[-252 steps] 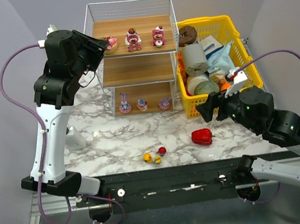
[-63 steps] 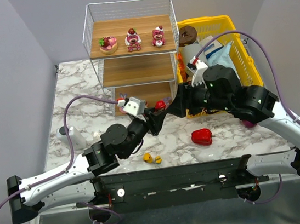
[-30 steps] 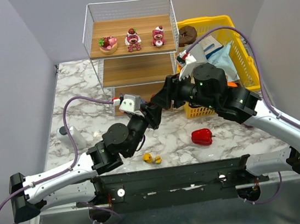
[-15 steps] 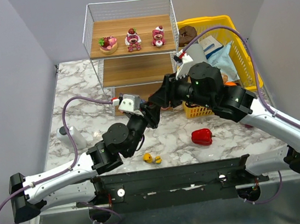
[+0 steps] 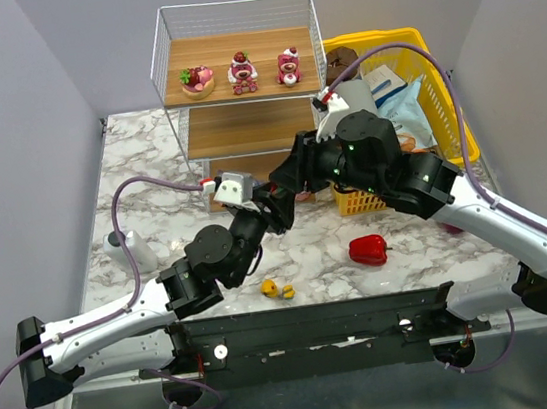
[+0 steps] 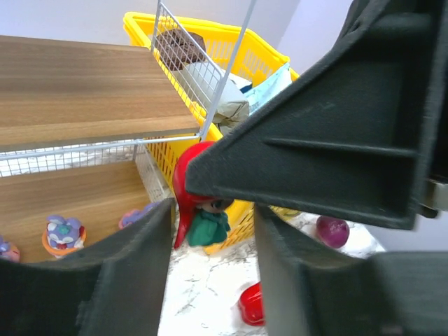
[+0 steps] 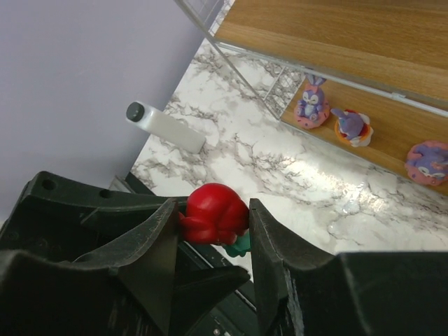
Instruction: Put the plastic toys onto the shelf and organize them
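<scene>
Both arms stretch forward and inward, tips meeting nose to nose. The right pincer (image 7: 212, 204) clamps a red figurine (image 7: 213, 218); the left pincer (image 6: 213, 207) faces it, fingers spread.

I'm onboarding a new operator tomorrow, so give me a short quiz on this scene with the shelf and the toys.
1. True or false: the top board of the shelf carries three pink-and-red toys.
2. Where does the red bell pepper lie? A: on the marble table. B: in the yellow basket. C: on the shelf.
3. Fill in: in the right wrist view, the red toy sits between the fingers of the ___ hand.
Key: 1 true; 2 A; 3 the right hand.
</scene>
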Available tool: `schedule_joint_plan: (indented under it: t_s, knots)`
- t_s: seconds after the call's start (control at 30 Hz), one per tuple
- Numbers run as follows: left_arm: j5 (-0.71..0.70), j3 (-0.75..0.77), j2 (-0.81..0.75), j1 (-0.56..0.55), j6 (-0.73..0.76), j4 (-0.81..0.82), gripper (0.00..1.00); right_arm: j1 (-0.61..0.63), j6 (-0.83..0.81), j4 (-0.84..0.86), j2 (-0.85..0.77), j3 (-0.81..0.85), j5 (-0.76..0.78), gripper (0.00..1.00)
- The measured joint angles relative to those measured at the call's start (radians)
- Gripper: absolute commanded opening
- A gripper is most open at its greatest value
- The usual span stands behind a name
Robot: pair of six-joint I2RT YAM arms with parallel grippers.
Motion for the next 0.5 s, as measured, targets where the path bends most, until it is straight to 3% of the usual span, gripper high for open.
schedule_joint_plan:
  t_s: [0.23, 0.5]
  knots:
    - [0.0, -0.002, -0.045, 0.0, -0.003, -0.011, 0.83, 0.0, -0.003, -0.017, 0.029, 0.023, 0.055, 0.01]
    - [-0.031, -0.015, -0.202, 0.0, -0.054, -0.188, 0.87, -0.008, -0.049, -0.031, 0.047, 0.052, 0.137, 0.01]
